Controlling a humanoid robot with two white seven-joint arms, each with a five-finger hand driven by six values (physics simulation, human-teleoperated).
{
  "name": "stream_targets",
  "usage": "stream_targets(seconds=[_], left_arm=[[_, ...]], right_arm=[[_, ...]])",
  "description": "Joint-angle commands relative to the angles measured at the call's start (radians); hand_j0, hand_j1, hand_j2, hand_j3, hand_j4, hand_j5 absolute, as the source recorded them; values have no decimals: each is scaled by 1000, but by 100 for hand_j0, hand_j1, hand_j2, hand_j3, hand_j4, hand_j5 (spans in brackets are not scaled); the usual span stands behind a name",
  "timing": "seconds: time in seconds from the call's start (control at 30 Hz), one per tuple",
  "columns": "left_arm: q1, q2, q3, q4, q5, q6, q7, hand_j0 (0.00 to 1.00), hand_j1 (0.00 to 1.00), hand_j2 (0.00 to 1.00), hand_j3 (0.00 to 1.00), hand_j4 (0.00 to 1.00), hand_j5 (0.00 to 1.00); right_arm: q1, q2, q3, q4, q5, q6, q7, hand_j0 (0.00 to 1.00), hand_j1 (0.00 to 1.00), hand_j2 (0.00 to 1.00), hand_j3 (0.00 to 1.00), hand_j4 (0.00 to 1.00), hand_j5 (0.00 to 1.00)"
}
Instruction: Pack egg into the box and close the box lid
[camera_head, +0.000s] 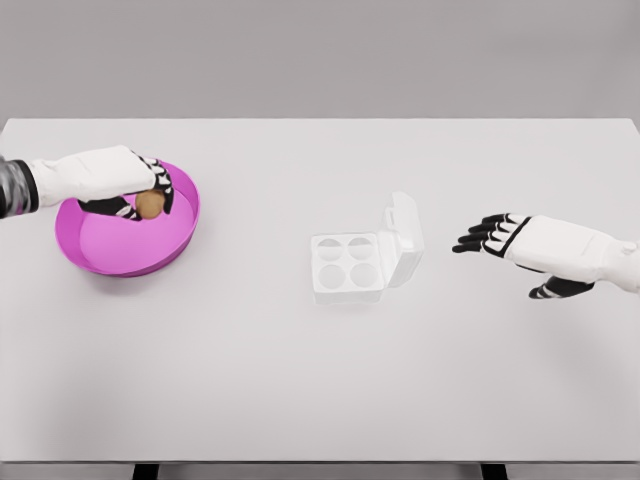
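One brown egg (148, 205) gripped in left hand (128, 185) over pink bowl (180, 240); white box (348, 268) mid-table, lid (405, 238) raised, four cups bare; right hand (520, 245) hovering well right of box, fingers spread, holding nothing.

A white counter (250, 390) fills most of the view, its far edge set against a grey wall. 2 things lie directly on it. A round pink bowl (170, 250) sits near the left side. A white egg box (348, 268) with 4 round cups rests near the middle, well apart from the bowl, its lid (404, 238) raised on the right.
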Motion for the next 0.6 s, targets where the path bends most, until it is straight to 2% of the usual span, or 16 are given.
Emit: stream_targets(seconds=[0.0,0.57], left_arm=[[0,0,5,-19,6,3,0,44,44,44,44,44,44],[-11,-132,13,-96,11,3,0,44,44,44,44,44,44]], right_arm=[[0,-2,1,1,-6,3,0,100,100,100,100,100,100],[-5,9,8,-1,-6,3,0,100,100,100,100,100,100]])
